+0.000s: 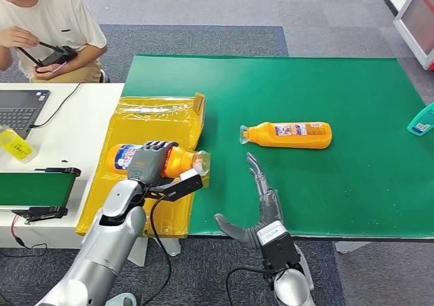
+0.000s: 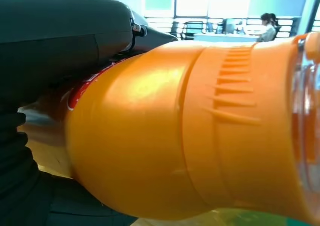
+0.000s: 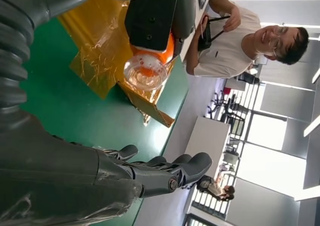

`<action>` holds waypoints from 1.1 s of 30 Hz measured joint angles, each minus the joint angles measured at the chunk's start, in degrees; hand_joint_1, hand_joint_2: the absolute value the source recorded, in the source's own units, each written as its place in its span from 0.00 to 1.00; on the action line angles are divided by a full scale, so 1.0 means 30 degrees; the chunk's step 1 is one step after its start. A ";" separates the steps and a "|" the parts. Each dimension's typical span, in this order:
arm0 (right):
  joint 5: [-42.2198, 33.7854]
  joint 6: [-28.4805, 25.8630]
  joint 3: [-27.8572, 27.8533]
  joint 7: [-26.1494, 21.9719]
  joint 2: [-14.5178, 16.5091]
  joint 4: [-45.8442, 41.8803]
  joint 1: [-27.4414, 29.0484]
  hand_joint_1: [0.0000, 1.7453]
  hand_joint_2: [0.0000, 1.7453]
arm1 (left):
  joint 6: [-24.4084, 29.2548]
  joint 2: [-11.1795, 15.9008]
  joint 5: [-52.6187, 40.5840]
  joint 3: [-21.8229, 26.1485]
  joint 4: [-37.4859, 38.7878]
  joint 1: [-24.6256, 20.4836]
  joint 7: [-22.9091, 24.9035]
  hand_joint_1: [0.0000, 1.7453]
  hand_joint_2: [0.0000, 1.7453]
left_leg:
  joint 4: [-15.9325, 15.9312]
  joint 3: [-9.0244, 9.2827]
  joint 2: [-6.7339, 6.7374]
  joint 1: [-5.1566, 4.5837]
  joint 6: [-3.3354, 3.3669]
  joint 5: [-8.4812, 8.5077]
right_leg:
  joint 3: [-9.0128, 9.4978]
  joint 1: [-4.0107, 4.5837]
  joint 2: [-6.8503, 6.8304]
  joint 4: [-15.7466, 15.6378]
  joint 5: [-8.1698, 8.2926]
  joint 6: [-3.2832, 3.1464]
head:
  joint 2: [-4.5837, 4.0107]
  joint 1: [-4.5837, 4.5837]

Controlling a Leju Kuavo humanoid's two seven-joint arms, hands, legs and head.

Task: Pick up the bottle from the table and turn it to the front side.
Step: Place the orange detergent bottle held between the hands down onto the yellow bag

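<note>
The left hand (image 1: 150, 160) is wrapped around the middle of an orange bottle (image 1: 179, 161), its dark fingers curled over the top of the body. This held bottle lies on its side above a piece of cardboard covered in shiny yellow tape at the left edge of the green table mat (image 1: 327, 82), with its clear cap (image 1: 202, 161) pointing right. A blue and white label shows at the bottle's left end; its writing is too small to read. The right hand (image 1: 255, 207) is empty, fingers spread apart and stretched forward over the near edge of the mat. Just beyond it lies a second orange bottle (image 1: 289, 134) on its side, cap to the left, with an unreadable label. At far left, a seated person (image 1: 51, 21) holds a dark controller (image 1: 56, 56) beside a laptop (image 1: 20, 108).
</note>
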 joint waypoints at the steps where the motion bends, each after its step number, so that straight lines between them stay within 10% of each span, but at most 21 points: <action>1: -0.0085 0.0103 0.0004 -0.0040 0.0000 -0.0040 0.0002 0.00 1.00 | -0.0106 -0.0211 0.0157 -0.0152 0.0254 -0.0131 -0.0086 1.00 1.00 | 0.0000 -0.0002 0.0000 0.0000 0.0001 -0.0001 | -0.0001 -0.0001 -0.0002 -0.0001 -0.0001 0.0001 | 0.0000 0.0000; 9: -0.0506 0.0916 0.0902 -0.0530 -0.0016 -0.1073 0.0075 0.00 1.00 | 0.0009 -0.1698 0.0253 -0.1811 0.3400 -0.1425 0.0598 1.00 1.00 | 0.0000 -0.0013 0.0001 -0.0009 0.0005 -0.0004 | -0.0010 -0.0019 0.0000 -0.0002 -0.0001 0.0005 | 0.0000 0.0002; 27: -0.1171 0.1543 0.1421 -0.0863 -0.0177 -0.3885 0.1177 0.00 1.00 | 0.0748 -0.1823 0.0357 -0.1563 0.7691 -0.3157 0.1952 1.00 1.00 | -0.0002 0.0014 0.0002 -0.0010 0.0003 0.0000 | 0.0022 -0.0018 0.0001 -0.0001 0.0004 0.0002 | 0.0000 0.0000; 31: -0.1046 0.1496 0.1424 -0.0838 -0.0184 -0.3982 0.1217 0.00 1.00 | 0.0660 -0.1852 0.0324 -0.1432 0.7879 -0.3255 0.1864 0.01 1.00 | -0.0002 0.0025 0.0001 -0.0009 0.0001 0.0004 | 0.0032 -0.0017 0.0001 0.0000 0.0006 -0.0001 | 0.0000 0.0002; 33: -0.1009 0.1454 0.1424 -0.0743 -0.0188 -0.4011 0.1238 0.00 1.00 | 0.0409 -0.1900 0.0355 -0.1339 0.8026 -0.3288 0.1857 0.00 1.00 | -0.0002 0.0024 0.0002 -0.0009 0.0002 0.0004 | 0.0030 -0.0017 0.0001 0.0000 0.0008 0.0000 | 0.0000 0.0002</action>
